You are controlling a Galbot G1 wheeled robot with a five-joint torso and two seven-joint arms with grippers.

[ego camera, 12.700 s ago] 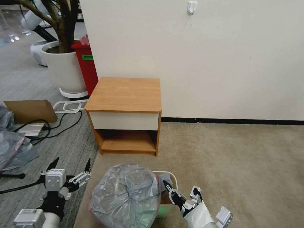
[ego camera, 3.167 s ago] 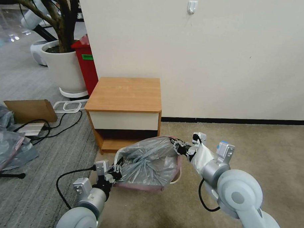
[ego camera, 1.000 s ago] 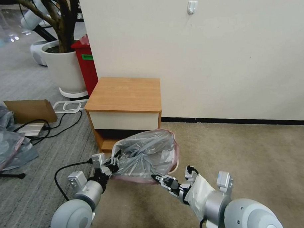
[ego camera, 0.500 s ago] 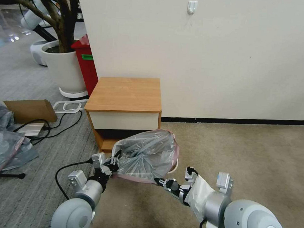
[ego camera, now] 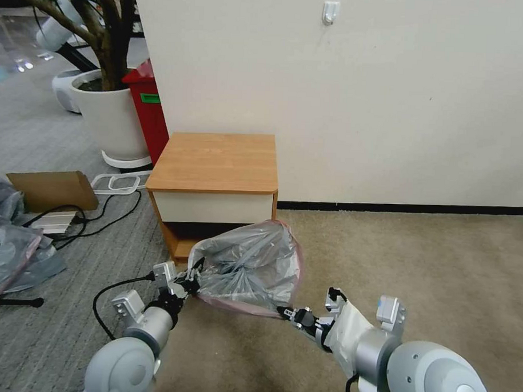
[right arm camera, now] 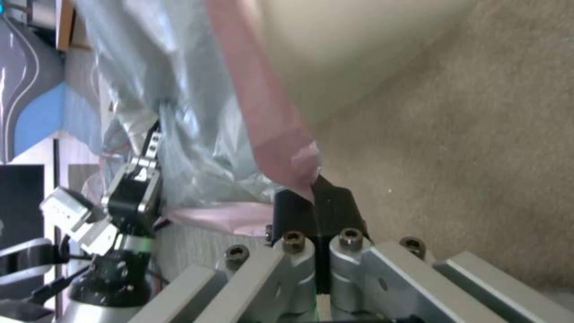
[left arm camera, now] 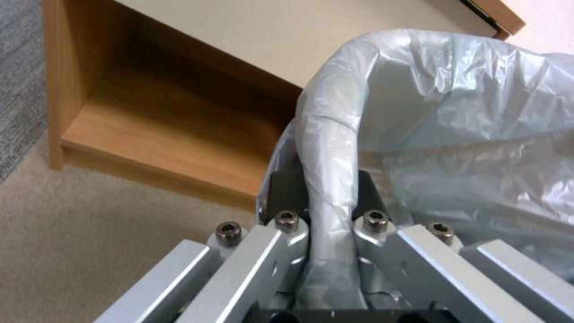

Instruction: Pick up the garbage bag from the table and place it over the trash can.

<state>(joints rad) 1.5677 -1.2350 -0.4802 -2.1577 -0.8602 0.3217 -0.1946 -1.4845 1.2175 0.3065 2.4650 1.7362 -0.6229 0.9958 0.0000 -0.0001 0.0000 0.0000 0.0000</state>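
garbage bag point(ego camera: 245, 264) rim pinched, left gripper point(ego camera: 191, 284), right gripper point(ego camera: 285, 313)

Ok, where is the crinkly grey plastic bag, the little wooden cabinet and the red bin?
Crinkled grey plastic bag point(ego camera: 247, 264), head view, its middle.
Light-brown wooden cabinet point(ego camera: 217, 160), head view, its top.
Tall red bin point(ego camera: 150, 115), head view, its front.
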